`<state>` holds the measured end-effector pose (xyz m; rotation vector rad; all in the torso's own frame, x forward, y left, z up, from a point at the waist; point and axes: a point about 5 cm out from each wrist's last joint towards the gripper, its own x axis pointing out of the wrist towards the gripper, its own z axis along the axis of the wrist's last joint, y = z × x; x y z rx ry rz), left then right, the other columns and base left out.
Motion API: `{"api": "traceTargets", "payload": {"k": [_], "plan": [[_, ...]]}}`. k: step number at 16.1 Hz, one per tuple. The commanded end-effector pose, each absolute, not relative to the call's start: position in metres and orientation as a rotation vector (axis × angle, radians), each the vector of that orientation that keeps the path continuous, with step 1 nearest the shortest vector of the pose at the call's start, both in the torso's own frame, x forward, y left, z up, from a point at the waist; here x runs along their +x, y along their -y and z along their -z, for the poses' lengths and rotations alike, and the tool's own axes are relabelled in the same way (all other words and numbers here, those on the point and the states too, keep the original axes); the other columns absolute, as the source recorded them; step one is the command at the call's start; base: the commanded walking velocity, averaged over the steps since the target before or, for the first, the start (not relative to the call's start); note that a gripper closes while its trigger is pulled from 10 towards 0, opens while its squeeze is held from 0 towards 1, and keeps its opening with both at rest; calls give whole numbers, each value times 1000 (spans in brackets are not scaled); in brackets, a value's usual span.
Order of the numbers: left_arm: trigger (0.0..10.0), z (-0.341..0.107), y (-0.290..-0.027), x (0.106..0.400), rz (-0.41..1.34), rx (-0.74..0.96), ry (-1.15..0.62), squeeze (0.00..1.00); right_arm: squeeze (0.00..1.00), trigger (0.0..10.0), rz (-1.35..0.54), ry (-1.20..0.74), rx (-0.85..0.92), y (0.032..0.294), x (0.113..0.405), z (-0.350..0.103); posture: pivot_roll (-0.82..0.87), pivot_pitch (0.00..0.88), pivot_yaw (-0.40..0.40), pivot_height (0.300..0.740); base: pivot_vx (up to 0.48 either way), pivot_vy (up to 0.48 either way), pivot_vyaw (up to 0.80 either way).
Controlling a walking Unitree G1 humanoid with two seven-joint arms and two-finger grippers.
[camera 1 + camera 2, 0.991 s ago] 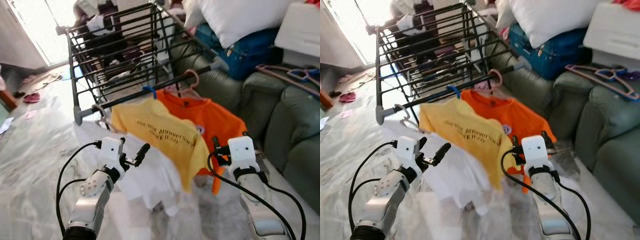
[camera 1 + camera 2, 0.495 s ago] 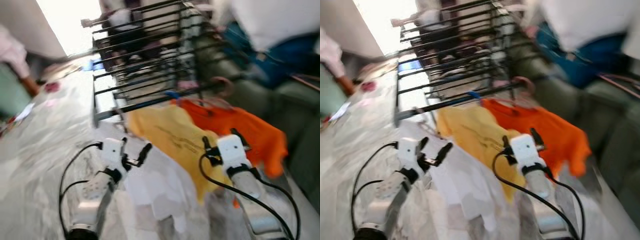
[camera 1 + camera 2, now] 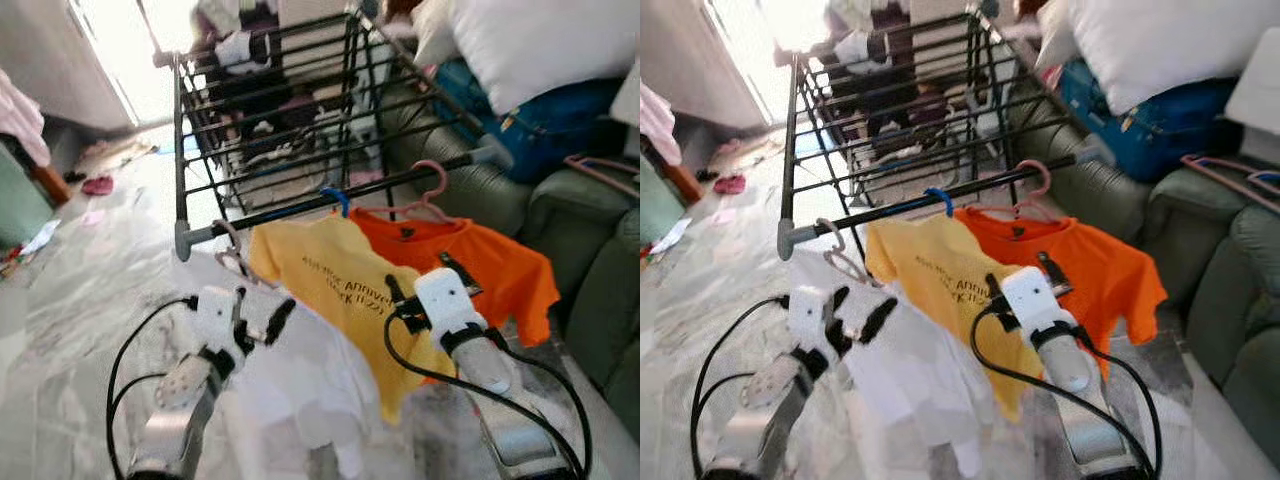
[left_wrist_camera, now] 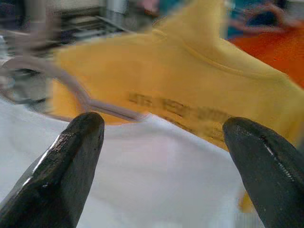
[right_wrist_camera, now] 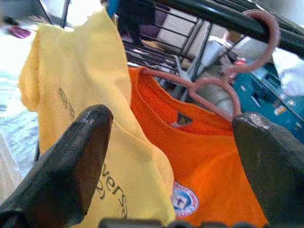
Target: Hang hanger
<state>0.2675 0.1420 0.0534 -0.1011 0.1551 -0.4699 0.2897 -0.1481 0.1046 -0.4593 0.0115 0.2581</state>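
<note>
A black drying rack's front rail (image 3: 330, 198) carries three hangers with shirts. A white shirt (image 3: 320, 380) hangs on a pale hanger (image 3: 232, 250) at the left. Beside it is a yellow shirt (image 3: 330, 275) on a blue hook (image 3: 340, 198), then an orange shirt (image 3: 490, 265) on a pink hanger (image 3: 425, 195). My left gripper (image 3: 262, 315) is open just in front of the white shirt (image 4: 156, 180), close to its hanger (image 4: 71, 90). My right gripper (image 3: 422, 275) is open and empty, facing the yellow (image 5: 85, 95) and orange (image 5: 213, 161) shirts below the rail.
A green sofa (image 3: 590, 260) stands at the right with spare hangers (image 3: 600, 170), a blue bag (image 3: 540, 110) and a white pillow (image 3: 520, 40). More clothes (image 3: 240, 50) lie on the rack's far bars. Marble floor (image 3: 80, 290) spreads to the left.
The camera has swung and the blur has cleared, so the whole scene shifted. Both grippers stay open in front of the hung shirts, holding nothing.
</note>
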Motion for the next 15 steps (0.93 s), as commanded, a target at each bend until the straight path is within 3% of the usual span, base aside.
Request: {"api": "traceTargets", "payload": {"k": [1,7,15], "plan": [[10000,-53,-144,262,526,-92,-167,0,0,10000,-292,-30,-459,149,297,-106,-204,8,166,740,0,0,0],[10000,-50,-153,236,625,-69,-226,0,0,10000,-405,-174,-534,179,331,-103,-127,83,162,740,0,0,0],[10000,-55,-169,215,600,-49,-261,0,0,10000,-599,-249,-547,161,366,-107,-20,98,128,740,0,0,0]]}}
